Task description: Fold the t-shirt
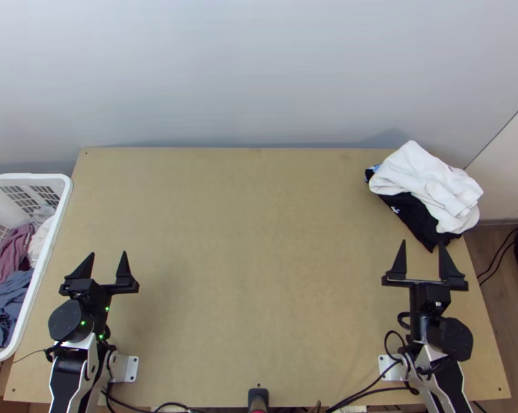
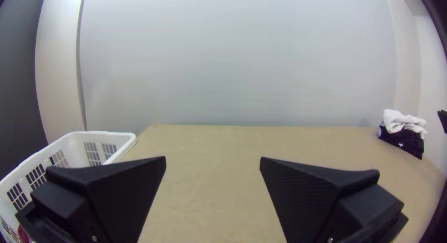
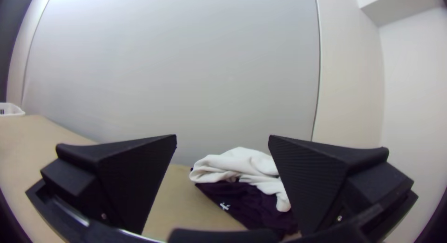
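With my left gripper (image 1: 108, 254) and right gripper (image 1: 422, 242) wide open and empty, I risk snagging two at once, unable to single out the t-shirt among tangled clothes (image 1: 9, 255) in the basket (image 1: 67, 193) or the far-right white cloth (image 1: 424, 175) bunched on black cloth (image 1: 414, 217).

White cloth (image 1: 424, 180) bunched over black cloth (image 1: 416, 217), far right on wooden table (image 1: 259, 268); laundry basket (image 1: 58, 219) at left; left gripper (image 1: 107, 253), right gripper (image 1: 422, 243) spread.

Cloth pile (image 1: 428, 186) on wooden table (image 1: 259, 261)
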Motion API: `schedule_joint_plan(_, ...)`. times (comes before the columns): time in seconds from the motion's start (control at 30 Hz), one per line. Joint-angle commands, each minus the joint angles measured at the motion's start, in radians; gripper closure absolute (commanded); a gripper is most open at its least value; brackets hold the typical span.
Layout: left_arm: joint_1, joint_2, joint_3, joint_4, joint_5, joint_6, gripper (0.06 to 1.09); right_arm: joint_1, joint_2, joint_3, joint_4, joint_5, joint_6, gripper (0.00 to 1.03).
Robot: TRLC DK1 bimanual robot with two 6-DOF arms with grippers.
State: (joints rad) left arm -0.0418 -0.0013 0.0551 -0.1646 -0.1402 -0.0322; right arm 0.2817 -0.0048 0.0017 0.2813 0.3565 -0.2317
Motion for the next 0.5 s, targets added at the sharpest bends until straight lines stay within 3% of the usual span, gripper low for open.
schedule_joint_plan(0.0, -0.024, 0.0, 0.008, 0.03, -0.001, 0.14, 0.1, 0.022, -0.001, 0.015, 0.094, 0.007, -0.196, 0.15)
schedule_joint_plan(0.23, 0.042, 0.073, 0.181, -0.015, -0.047, 0.12, 0.1, 0.036, 0.106, 0.153, 0.035, 0.067, -0.221, 0.04)
schedule_joint_plan(0.37, 0.071, 0.281, 0.359, -0.056, -0.114, 0.092, 0.1, 0.034, 0.322, 0.328, -0.001, 0.131, -0.172, 0.04)
schedule_joint_plan(0.47, 0.145, 0.458, 0.528, -0.104, -0.114, 0.055, 0.1, 0.04, 0.477, 0.488, -0.148, 0.168, -0.113, 0.04)
